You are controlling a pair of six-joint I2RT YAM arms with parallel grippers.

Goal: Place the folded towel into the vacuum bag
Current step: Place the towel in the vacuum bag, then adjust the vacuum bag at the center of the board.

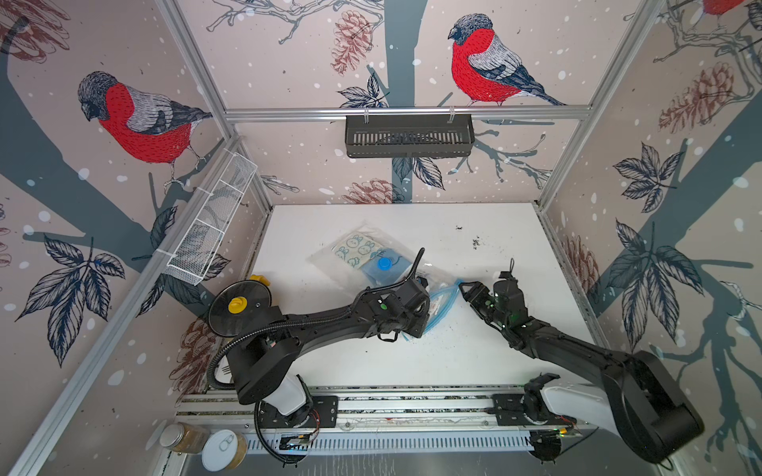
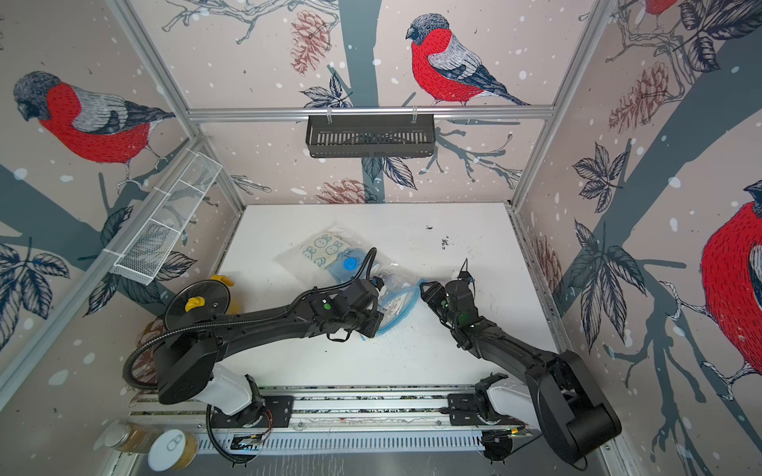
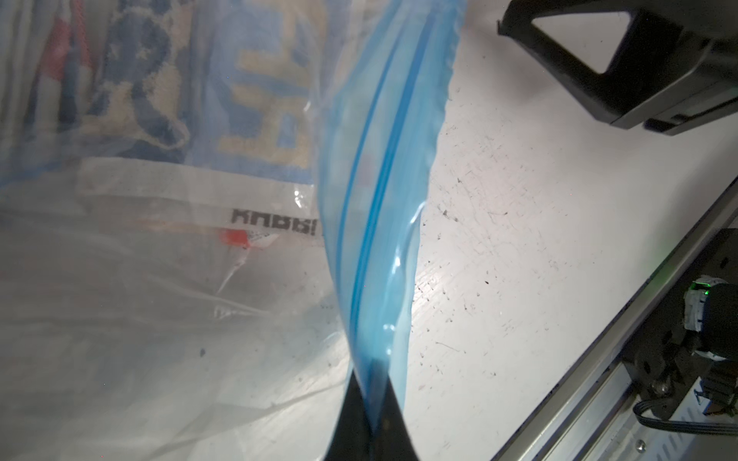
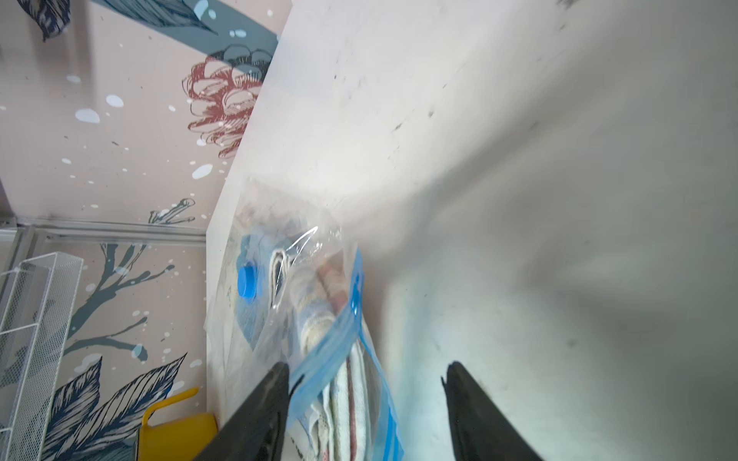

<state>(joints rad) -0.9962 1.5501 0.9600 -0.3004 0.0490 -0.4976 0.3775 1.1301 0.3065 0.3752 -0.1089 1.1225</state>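
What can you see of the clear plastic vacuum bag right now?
The clear plastic vacuum bag lies crumpled on the white tabletop, with folded patterned cloth showing inside. A round blue valve cap sits on top. Its blue zip-seal strip is lifted and twisted, pinched by the shut left gripper; the right gripper stands open at its other end.

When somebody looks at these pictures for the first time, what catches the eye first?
The big red-breasted birds on the walls come first. Next, the clear vacuum bag near the middle of the white table, with patterned cloth inside. The left gripper pinches its blue zip strip; the right gripper stands open beside it.
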